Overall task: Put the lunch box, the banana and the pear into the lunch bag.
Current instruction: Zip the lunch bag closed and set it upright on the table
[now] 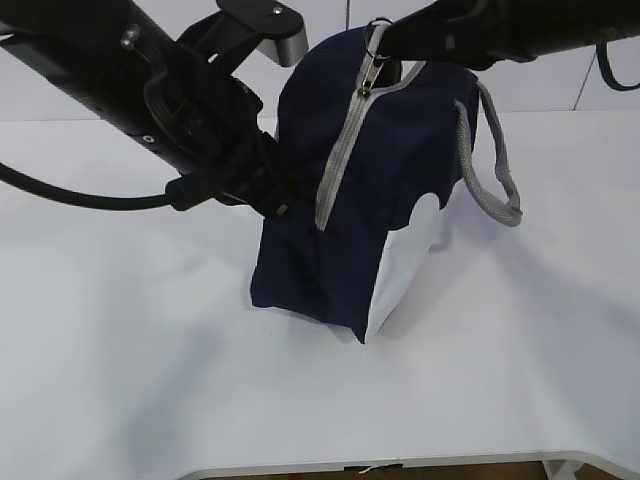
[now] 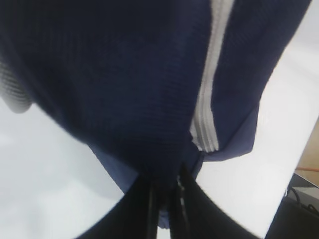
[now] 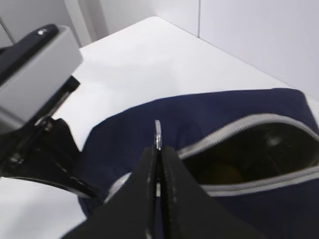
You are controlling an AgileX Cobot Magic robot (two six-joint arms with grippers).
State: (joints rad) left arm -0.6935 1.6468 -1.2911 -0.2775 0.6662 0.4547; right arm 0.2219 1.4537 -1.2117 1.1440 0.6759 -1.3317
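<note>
Nearest in the right wrist view, the right tool (image 3: 158, 154) has its jaws pressed together on the metal ring pull (image 3: 158, 133), which stands up thin between the tips. Just beyond the tips and off to the right, the grey zipper (image 3: 249, 122) gapes in a long oval; the opening runs away from the tool toward the far end of the lunch bag (image 3: 214, 107). Something yellowish shows dimly inside, but which item it is cannot be told.

In the left wrist view the left tool (image 2: 167, 191) is closed narrow on a fold of the bag's navy fabric, right at its tips, with the white zipper band rising straight ahead of it.

From outside, the bag (image 1: 380, 200) stands on the white bench (image 1: 150, 380), leaning, its zipper line running steeply from the ring pull at the top, where the right tool meets it, down toward the left tool (image 1: 275, 195) at the bag's flank. I judge the closing pull would travel along that line, the right arm leading and the left one bracing. A grey handle (image 1: 495, 160) hangs on the far side.
</note>
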